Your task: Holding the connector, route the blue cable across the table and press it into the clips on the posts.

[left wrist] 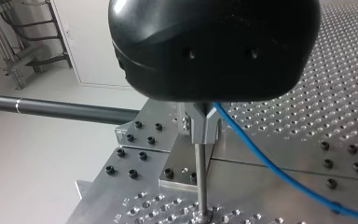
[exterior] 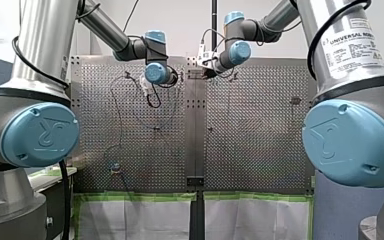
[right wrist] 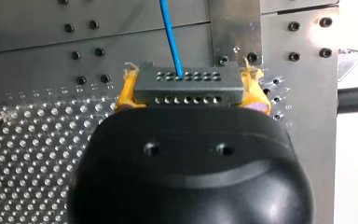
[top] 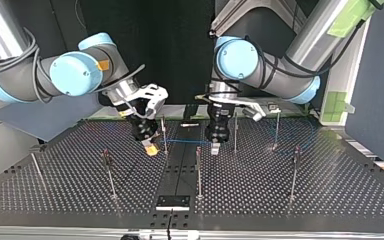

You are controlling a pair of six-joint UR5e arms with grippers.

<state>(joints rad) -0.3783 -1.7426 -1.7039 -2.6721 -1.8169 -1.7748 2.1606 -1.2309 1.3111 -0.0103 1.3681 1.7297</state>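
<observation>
Clamping the connector (right wrist: pixel 186 88) firmly, my right gripper (right wrist: pixel 193 95) should draw the blue cable (right wrist: pixel 171 37) taut toward the post (left wrist: pixel 199 182); whether my left gripper (top: pixel 214 146) is closed, I cannot tell.

Green tape (exterior: pixel 140 196) edges white sheets (exterior: pixel 135 220) low in the front view. A black plate (top: pixel 172 202) lies at the top view's near edge. The left wrist view shows a dark pole (left wrist: pixel 60 109).
</observation>
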